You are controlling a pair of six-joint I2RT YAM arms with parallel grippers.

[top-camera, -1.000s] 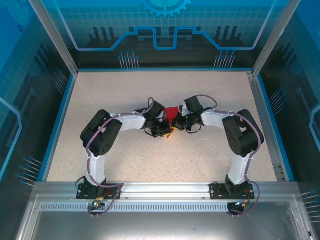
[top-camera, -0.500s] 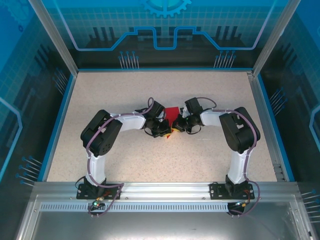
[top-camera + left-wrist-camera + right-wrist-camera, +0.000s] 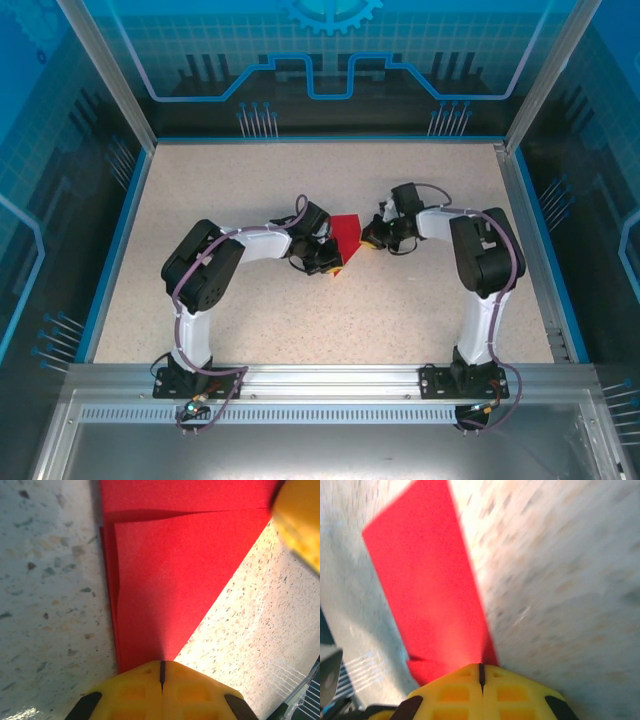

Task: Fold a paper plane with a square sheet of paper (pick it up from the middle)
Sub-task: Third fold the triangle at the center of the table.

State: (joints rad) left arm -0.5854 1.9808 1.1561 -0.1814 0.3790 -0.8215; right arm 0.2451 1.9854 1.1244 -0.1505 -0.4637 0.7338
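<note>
Red paper sheet point(image 3: 347, 230), partly folded, lies flat mid-tabletop point(image 3: 250, 180) btwn both arms. Left gripper point(image 3: 330, 262) is closed, fingers point(image 3: 135, 692) meeting over the sheet's near pointed end. Right gripper point(image 3: 368, 238) is also closed, at the sheet's right edge. Can't tell if either pinches the paper.

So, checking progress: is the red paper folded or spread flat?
Folded: the red paper shows stacked layers and a diagonal edge.
</note>
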